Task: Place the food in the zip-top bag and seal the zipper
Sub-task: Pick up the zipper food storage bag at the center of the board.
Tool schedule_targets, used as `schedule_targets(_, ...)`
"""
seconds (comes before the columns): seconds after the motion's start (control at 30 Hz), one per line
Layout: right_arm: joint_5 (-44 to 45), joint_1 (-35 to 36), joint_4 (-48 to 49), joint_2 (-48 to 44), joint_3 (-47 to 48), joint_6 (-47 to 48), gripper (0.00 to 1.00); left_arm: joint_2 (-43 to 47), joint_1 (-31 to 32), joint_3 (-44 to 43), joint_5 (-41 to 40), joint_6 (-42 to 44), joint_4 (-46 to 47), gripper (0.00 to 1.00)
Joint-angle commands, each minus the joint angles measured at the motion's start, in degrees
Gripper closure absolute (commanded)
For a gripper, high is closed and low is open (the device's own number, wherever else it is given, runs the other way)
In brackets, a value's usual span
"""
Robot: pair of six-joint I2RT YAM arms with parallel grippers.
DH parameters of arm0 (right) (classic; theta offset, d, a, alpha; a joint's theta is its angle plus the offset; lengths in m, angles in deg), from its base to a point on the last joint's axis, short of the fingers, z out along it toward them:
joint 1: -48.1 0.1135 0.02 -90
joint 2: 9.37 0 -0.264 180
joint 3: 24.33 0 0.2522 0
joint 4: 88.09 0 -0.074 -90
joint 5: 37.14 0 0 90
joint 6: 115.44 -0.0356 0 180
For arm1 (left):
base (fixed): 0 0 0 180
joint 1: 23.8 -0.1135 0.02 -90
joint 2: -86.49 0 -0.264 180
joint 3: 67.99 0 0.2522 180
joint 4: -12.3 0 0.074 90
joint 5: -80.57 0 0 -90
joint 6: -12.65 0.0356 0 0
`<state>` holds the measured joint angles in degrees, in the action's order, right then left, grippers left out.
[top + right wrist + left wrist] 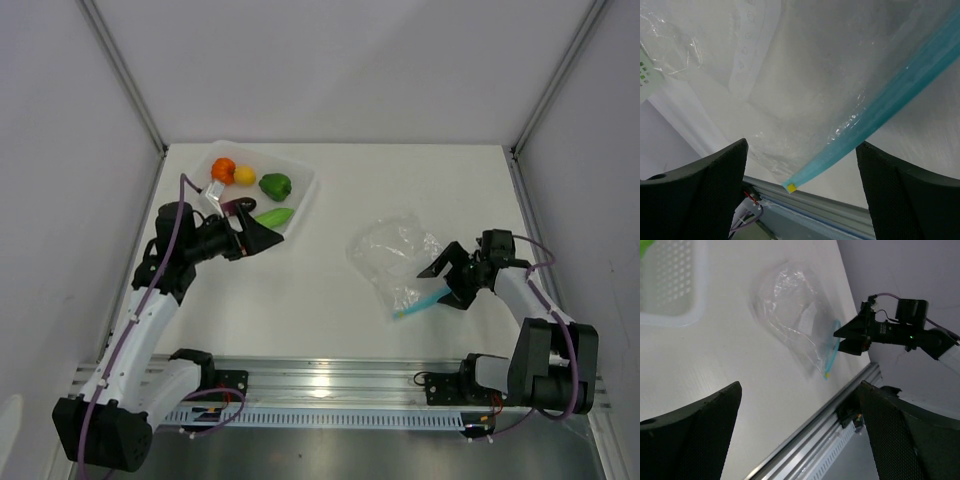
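From above, the clear tray at far left holds the pumpkin, lemon, green pepper and cucumber. The left gripper hangs over the tray's near edge and hides part of it. The zip-top bag lies crumpled to the right, with the right gripper at its zipper.

Left wrist view: the fingers stand wide apart and empty.

Right wrist view: the jaws are spread either side of the blue strip, not gripping it.

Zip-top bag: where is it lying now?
In the top view the bag lies right of centre, between the tray and the right pincer, its zipper beside that pincer.
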<state>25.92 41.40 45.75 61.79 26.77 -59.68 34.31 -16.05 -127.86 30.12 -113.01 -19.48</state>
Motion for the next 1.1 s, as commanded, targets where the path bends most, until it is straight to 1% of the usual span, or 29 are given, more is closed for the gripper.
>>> schedule_targets(0.0,-2.33,-0.42,10.33,-0.05,-2.09,0.66,0.11,3.57,-0.28,-3.64,-7.08,5.15,-4.47,0.0)
schedule_targets(0.07,-1.98,-0.51,12.7,0.12,-2.89,1.54,0.13,3.41,-0.28,-4.16,-9.83,5.25,-7.2,0.01)
schedule_targets(0.13,-2.33,-0.6,14.2,1.08,-3.68,2.24,0.14,1.92,-1.15,-3.73,-9.67,3.06,-7.64,0.0)
schedule_targets(0.2,-3.03,-0.6,16.22,1.7,-4.12,2.77,0.19,-0.28,-3.87,-0.92,-5.04,1.57,-5.29,0.0)
schedule_targets(0.23,-3.12,-0.6,17.01,1.88,-4.82,2.77,0.2,-0.72,-4.84,0.3,1.52,-0.18,-2.92,0.0)
schedule_targets(0.27,-3.21,-0.6,18.33,2.32,-5.0,2.77,0.26,-0.9,-6.07,2.75,3.84,-1.42,2.32,0.01)
schedule_targets(0.3,-3.64,-0.6,18.95,2.58,-5.26,2.86,0.31,-0.64,-6.17,4.78,5.35,-2.91,4.64,0.01)
schedule_targets(0.33,-4.0,-0.68,19.65,2.85,-5.44,2.86,0.36,-0.12,-6.08,5.15,5.97,-2.58,5.97,0.0)
schedule_targets(0.37,-4.35,-0.68,20.79,3.46,-5.61,2.86,0.47,0.58,-4.77,5.24,4.76,-1.79,6.41,0.0)
schedule_targets(0.4,-4.79,-0.68,21.32,3.72,-5.79,2.77,0.53,1.37,-3.89,4.8,3.01,-0.65,5.11,0.01)
schedule_targets(0.43,-5.31,-0.68,21.68,3.9,-5.96,2.77,0.59,2.25,-3.01,1.67,1.25,2.84,3.45,0.0)
schedule_targets(0.47,-5.75,-0.68,22.64,4.25,-6.31,2.77,0.73,1.91,-1.09,0.07,-0.07,4.96,-0.31,0.01)
schedule_targets(0.5,-6.37,-0.68,23.34,4.43,-6.49,2.25,0.82,0.43,0.06,-4.38,-0.7,9.25,-2.44,0.05)
schedule_targets(0.53,-7.33,-0.68,24.83,4.52,-6.67,1.99,0.88,-0.11,2.77,-5.65,-2.96,11.38,-4.28,0.07)
schedule_targets(0.6,-8.65,-0.6,25.02,5.3,-5.88,1.11,1.0,-0.37,5.6,-7.15,-5.09,16.82,-7.01,0.09)
schedule_targets(0.63,-9.88,-0.6,24.15,5.66,-4.75,0.58,1.0,-0.9,6.83,-8.89,-6.05,17.89,-7.81,0.11)
schedule_targets(0.67,-9.89,-0.33,21.27,5.92,-3.26,0.75,1.0,-1.16,8.93,-9.17,-6.59,18.78,-7.99,0.11)
schedule_targets(0.7,-9.37,0.45,19.24,6.01,0.24,1.1,1.0,-1.25,9.91,-9.44,-7.46,20.18,-7.73,0.11)
schedule_targets(0.77,-6.57,1.77,14.07,5.84,3.95,0.84,1.0,-1.69,12.54,-9.87,-7.73,21.59,-6.94,0.11)
schedule_targets(0.83,-5.32,4.49,11.5,6.1,8.87,-0.65,1.0,-2.57,14.13,-10.67,-9.66,23.35,-7.46,0.11)
schedule_targets(0.9,-2.52,6.52,7.63,6.36,13.52,-4.07,1.0,-4.24,16.41,-12.42,-12.46,24.84,-7.82,0.11)
schedule_targets(0.93,-1.46,10.26,5.62,6.54,14.94,-5.39,1.0,-4.85,17.64,-12.78,-13.09,25.28,-7.56,0.11)
schedule_targets(0.97,-0.67,11.78,4.99,6.63,16.34,-8.1,1.0,-6.08,18.44,-13.48,-13.88,25.72,-7.29,0.11)
schedule_targets(1.0,0.47,13.19,4.55,6.71,18.97,-9.52,1.0,-6.61,19.31,-13.48,-16.32,26.25,-6.94,0.11)
schedule_targets(1.07,2.06,17.49,3.05,7.24,21.79,-13.37,1.0,-9.15,21.25,-15.23,-17.22,26.78,-6.41,0.11)
